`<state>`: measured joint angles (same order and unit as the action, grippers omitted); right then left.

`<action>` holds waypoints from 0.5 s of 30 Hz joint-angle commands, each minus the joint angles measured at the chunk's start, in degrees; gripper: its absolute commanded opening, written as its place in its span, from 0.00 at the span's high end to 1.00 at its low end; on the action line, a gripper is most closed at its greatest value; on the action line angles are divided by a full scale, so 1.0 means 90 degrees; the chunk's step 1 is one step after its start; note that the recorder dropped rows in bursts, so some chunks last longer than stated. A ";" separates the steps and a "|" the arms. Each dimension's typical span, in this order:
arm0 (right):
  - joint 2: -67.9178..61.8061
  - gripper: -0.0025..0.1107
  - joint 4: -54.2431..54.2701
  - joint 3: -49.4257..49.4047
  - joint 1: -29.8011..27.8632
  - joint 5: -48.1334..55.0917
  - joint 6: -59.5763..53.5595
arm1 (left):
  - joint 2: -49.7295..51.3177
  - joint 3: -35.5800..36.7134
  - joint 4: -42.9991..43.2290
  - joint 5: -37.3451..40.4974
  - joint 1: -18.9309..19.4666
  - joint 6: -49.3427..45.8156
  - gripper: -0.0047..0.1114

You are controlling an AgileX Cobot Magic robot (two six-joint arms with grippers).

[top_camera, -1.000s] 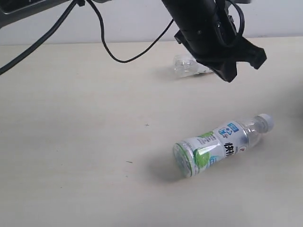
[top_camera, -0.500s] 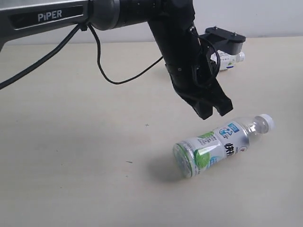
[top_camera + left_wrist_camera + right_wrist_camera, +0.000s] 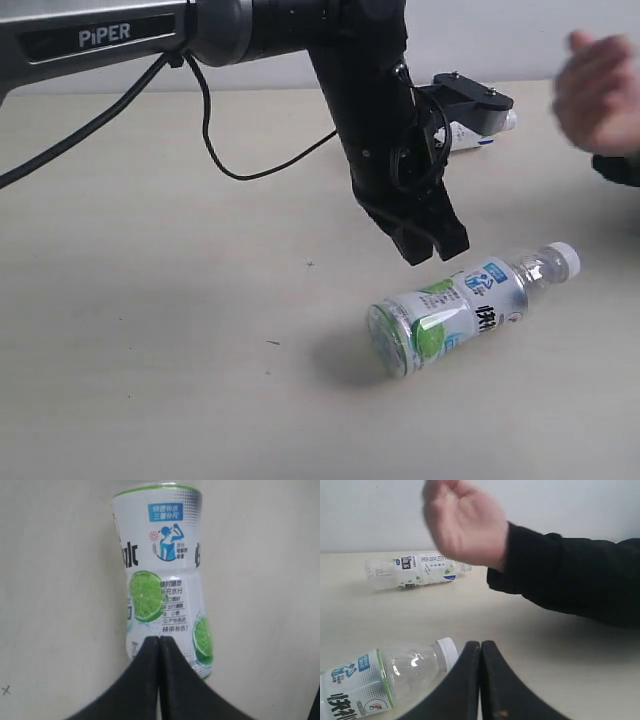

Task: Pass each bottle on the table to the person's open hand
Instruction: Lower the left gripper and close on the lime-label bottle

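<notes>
Firstly, in the exterior view the glossy black left gripper (image 3: 432, 247) hangs at the centre of the frame. Its two blunt fingers are drawn together and hold nothing, just above and left of the lime-label bottle (image 3: 460, 312). This small clear plastic bottle, with a green-and-white wrap and a white screw cap, lies on its side at lower right on the table (image 3: 150, 330), a flat pale beige top with faint grain and a few dark specks. At upper right the far bottle (image 3: 490, 128), clear with a white-and-green label, lies partly behind the arm. The person's hand (image 3: 598, 88), blurred, shows at the right edge above a black sleeve (image 3: 618, 168). In the left wrist view the matte black fingers (image 3: 140, 680) press tip to tip with no gap, overlapping one end of the lime-label bottle; contact cannot be told. In the right wrist view the right gripper (image 3: 480, 647) is likewise closed and empty, its smooth fingers meeting in a thin seam. The lime-label bottle's capped neck lies just beside them, the far bottle lies well beyond, and the hand hovers above the table.
</notes>
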<state>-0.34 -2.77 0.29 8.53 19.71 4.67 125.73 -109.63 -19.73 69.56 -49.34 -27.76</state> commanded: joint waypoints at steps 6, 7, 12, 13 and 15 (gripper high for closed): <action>0.0038 0.97 -0.0015 -0.0032 -0.0039 -0.0036 -0.0003 | -0.0782 0.0008 0.0176 0.0045 -0.0313 0.0351 0.96; 0.0038 0.97 -0.0015 -0.0032 -0.0039 -0.0036 -0.0003 | -0.0794 0.0008 0.0176 0.0045 -0.0395 0.0339 0.96; 0.0038 0.97 -0.0015 -0.0032 -0.0039 -0.0036 -0.0003 | -0.0794 0.0008 0.0746 0.0045 -0.0500 0.0301 0.90; 0.0038 0.97 -0.0015 -0.0032 -0.0039 -0.0036 -0.0003 | -0.0794 -0.0005 0.0759 0.0045 -0.0500 0.0332 0.87; 0.0038 0.97 -0.0015 -0.0032 -0.0039 -0.0036 -0.0003 | -0.0794 -0.0005 0.0759 0.0045 -0.0500 0.0391 0.78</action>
<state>-0.34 -2.77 0.29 8.53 19.71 4.67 119.10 -109.63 -13.56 70.00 -53.68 -24.99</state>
